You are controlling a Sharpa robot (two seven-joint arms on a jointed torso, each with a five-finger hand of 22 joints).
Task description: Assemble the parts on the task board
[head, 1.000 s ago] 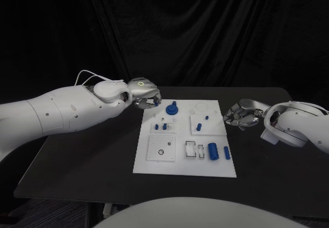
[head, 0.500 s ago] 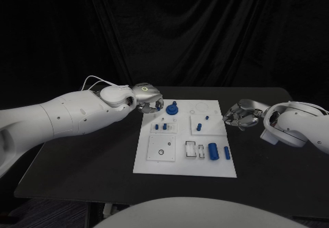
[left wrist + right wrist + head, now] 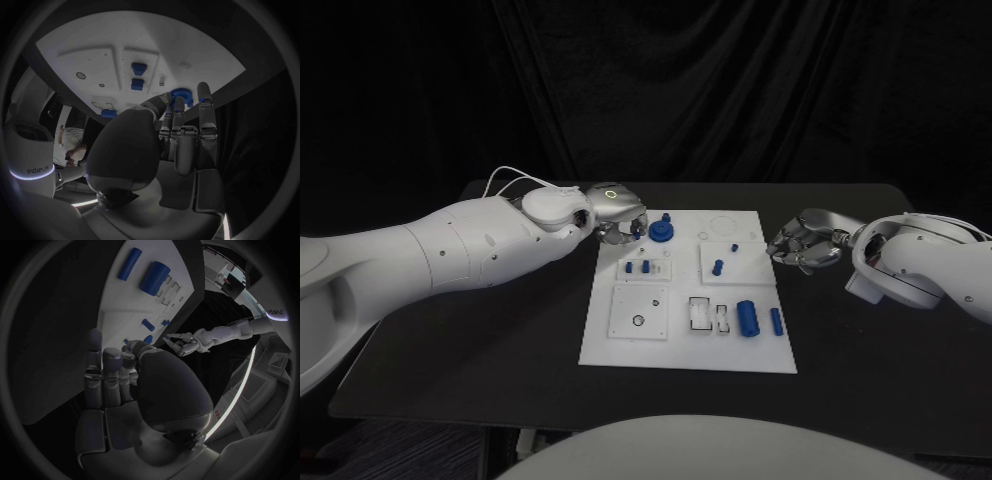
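matte black table (image 3: 473, 340) bears flat white task board (image 3: 632, 345); left hand (image 3: 620, 213) fingers hold small blue part beside round one; right hand (image 3: 802, 240) curled, empty.

The black table (image 3: 488, 330) spreads out flat and bare-topped to the front and both sides. Behind the table's far edge hangs a black curtain (image 3: 718, 90), falling in soft vertical folds across the whole width of the table.

Parts (image 3: 747, 319) on task board (image 3: 635, 352)
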